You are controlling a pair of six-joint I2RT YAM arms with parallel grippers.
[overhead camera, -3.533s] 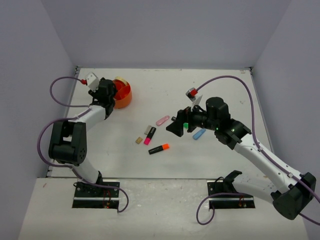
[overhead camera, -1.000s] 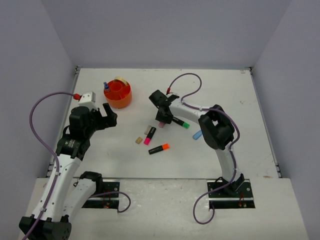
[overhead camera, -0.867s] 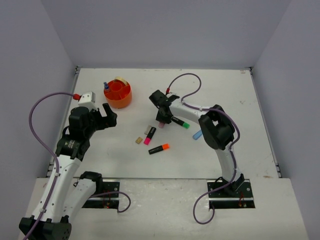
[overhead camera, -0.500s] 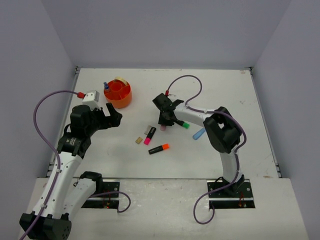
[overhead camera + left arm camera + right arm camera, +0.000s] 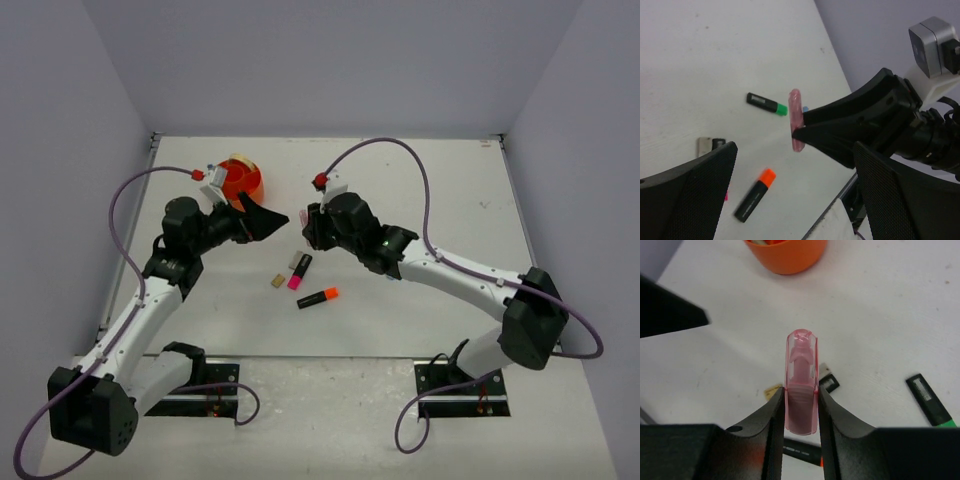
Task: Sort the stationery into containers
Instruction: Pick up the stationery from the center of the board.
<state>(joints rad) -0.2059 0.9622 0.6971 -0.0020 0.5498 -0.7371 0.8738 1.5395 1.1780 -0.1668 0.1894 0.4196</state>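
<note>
R gripper [image 5: 801, 392]: pink piece [image 5: 801, 357] crosswise to fingers.

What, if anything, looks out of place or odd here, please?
Nothing looks spilled or damaged. The orange highlighter, pink highlighter and green highlighter lie scattered outside the orange tub; the right gripper pinches a pink translucent piece.

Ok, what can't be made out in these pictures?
- Orange tub: dividers and contents unclear; left wrist camera covers it in top view, top edge crops it in right wrist view.
- Green highlighter: absent from top view, probably under the right arm.
- Pink highlighter: mostly behind a finger of the left claw in left wrist view.
</note>
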